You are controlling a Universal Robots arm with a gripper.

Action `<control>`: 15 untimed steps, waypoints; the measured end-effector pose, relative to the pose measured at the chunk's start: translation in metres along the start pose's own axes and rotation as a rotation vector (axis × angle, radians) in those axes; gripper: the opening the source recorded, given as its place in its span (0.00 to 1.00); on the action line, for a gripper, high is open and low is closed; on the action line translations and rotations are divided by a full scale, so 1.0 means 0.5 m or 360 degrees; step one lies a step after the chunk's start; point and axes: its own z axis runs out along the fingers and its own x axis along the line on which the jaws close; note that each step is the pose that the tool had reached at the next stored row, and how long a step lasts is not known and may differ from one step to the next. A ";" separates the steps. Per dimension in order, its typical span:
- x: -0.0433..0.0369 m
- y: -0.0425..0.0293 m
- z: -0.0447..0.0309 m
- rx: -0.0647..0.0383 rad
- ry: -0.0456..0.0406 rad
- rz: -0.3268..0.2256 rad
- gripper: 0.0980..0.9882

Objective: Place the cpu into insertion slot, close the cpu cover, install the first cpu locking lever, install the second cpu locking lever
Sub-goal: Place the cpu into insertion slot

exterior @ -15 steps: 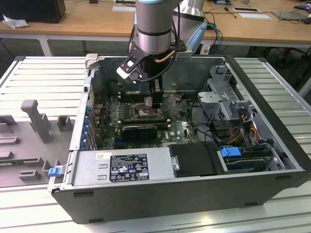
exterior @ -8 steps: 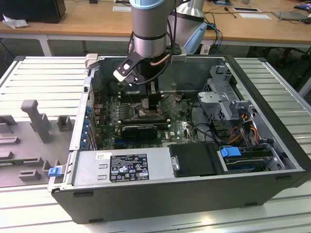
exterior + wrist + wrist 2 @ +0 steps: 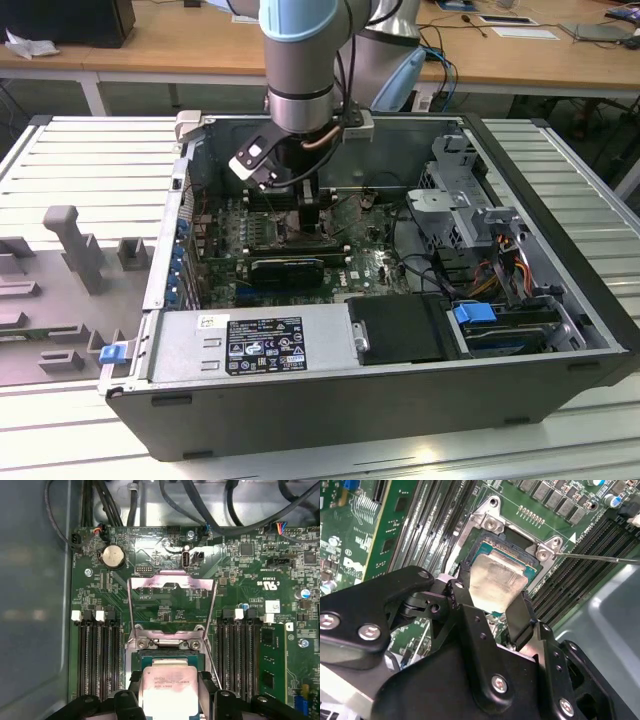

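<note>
I've got the jaws clamped on the cpu [image 3: 167, 685], held over the insertion slot [image 3: 142, 660] with the cpu cover [image 3: 172, 581] swung open beyond it, and I reckon any tilt or offset on release could leave it misseated and damage the socket's contacts.

Exterior view: raised, angled down, takes in whole open dark-grey metal computer case [image 3: 400, 400]. Both wrist views: close above green circuit board [image 3: 240, 580], sharing silver-framed square insertion slot [image 3: 491, 522] [image 3: 167, 642].
</note>
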 end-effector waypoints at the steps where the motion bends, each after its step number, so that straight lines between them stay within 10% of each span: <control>1: 0.000 0.000 0.003 0.0000 -0.0001 0.0013 0.48; 15: 0.001 -0.002 0.023 0.0000 -0.0002 0.0022 0.48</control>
